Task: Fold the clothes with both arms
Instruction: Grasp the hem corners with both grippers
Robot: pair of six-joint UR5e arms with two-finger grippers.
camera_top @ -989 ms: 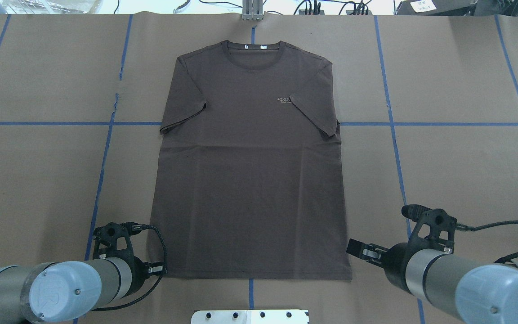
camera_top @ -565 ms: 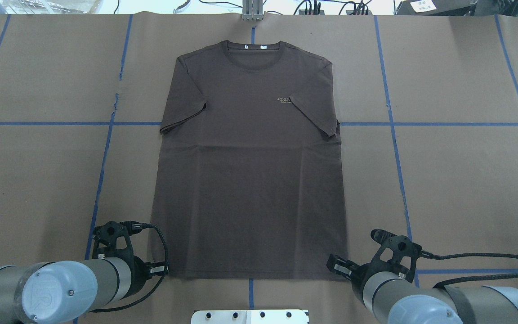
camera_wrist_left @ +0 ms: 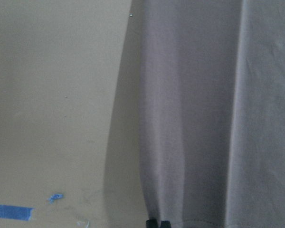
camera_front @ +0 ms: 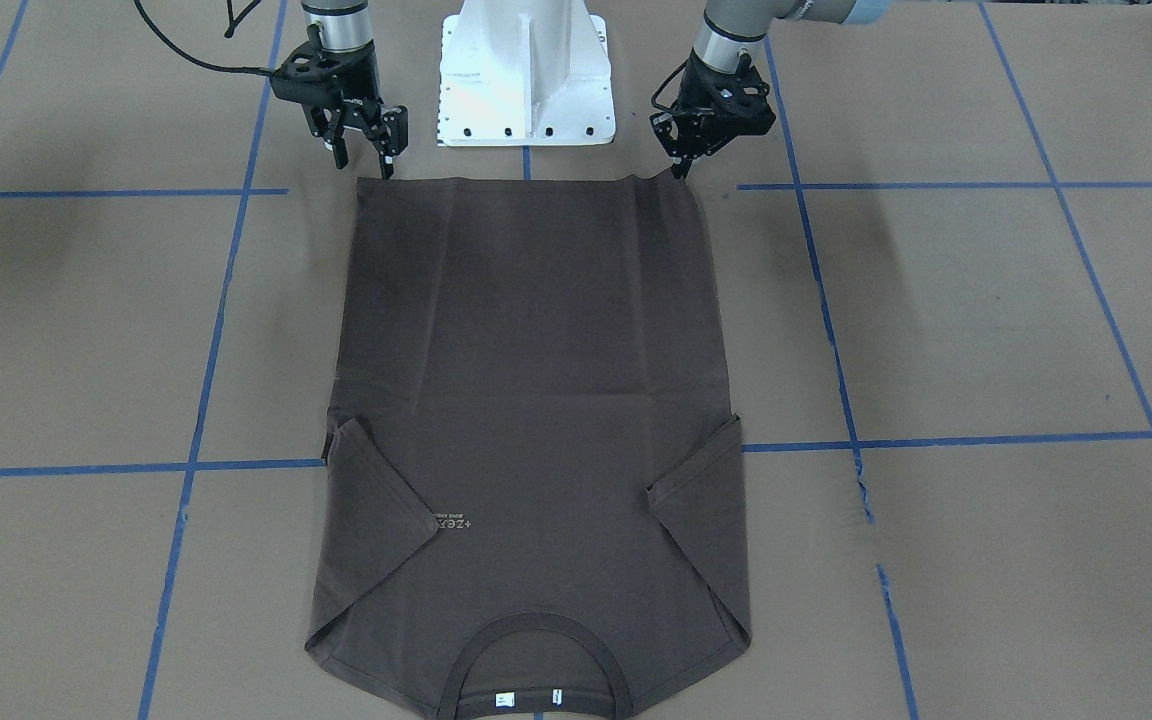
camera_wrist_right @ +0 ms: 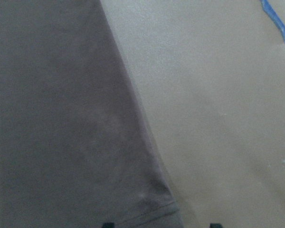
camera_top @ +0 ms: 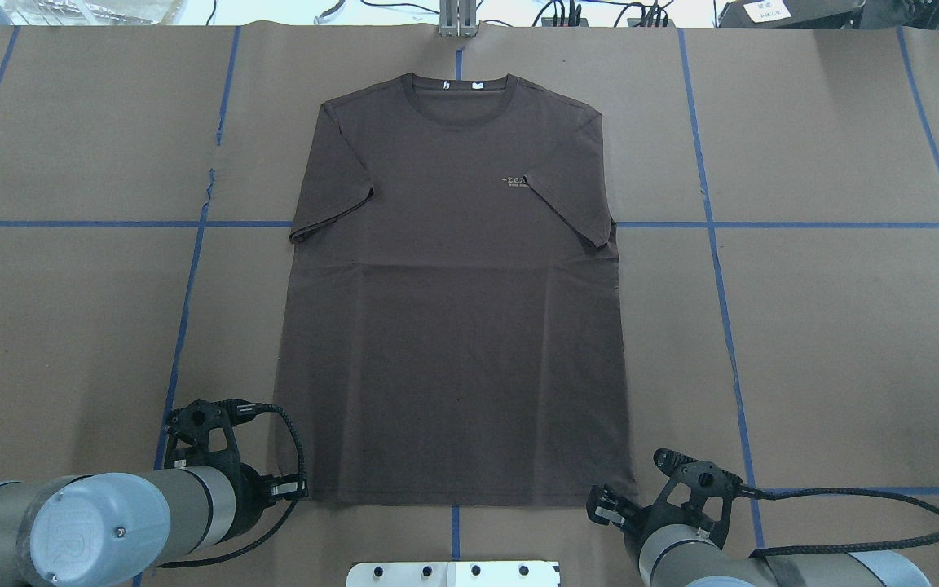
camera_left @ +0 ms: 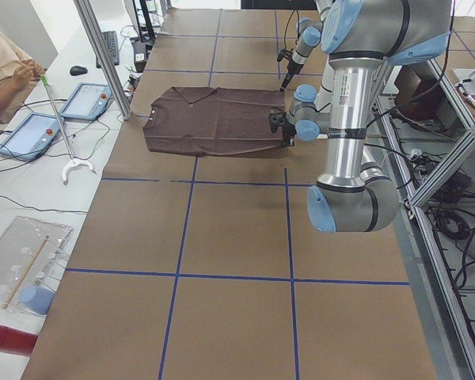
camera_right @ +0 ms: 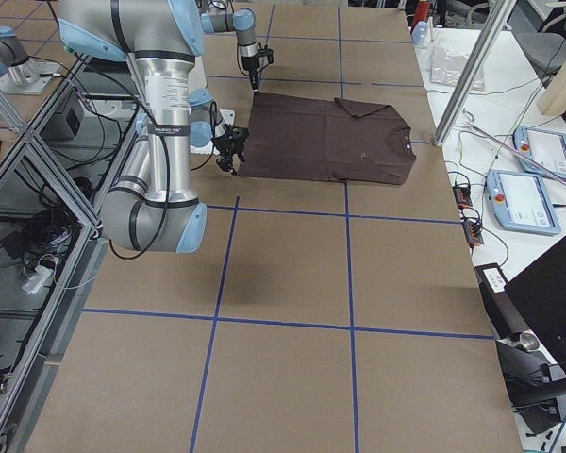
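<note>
The dark brown T-shirt (camera_top: 453, 326) lies flat on the brown table, collar at the far edge, hem towards me, both sleeves folded in; it also shows in the front view (camera_front: 526, 380). My left gripper (camera_top: 298, 487) is at the hem's near left corner, and its jaws are pinched together on the hem edge (camera_wrist_left: 157, 222) (camera_front: 681, 170). My right gripper (camera_top: 600, 504) is at the near right corner, jaws wide apart (camera_front: 366, 165). In the right wrist view (camera_wrist_right: 161, 224) the hem corner lies between its fingertips (camera_wrist_right: 109, 224).
The white pedestal base (camera_front: 526, 70) stands just behind the hem, between the two arms. Blue tape lines (camera_top: 184, 326) cross the table. A metal post (camera_top: 457, 20) stands at the far edge. Tablets (camera_left: 32, 131) and an operator are beyond it.
My right arm has moved back and inward, bringing its open gripper from beside the shirt to the hem's near right corner. The left gripper has stayed at the left corner.
</note>
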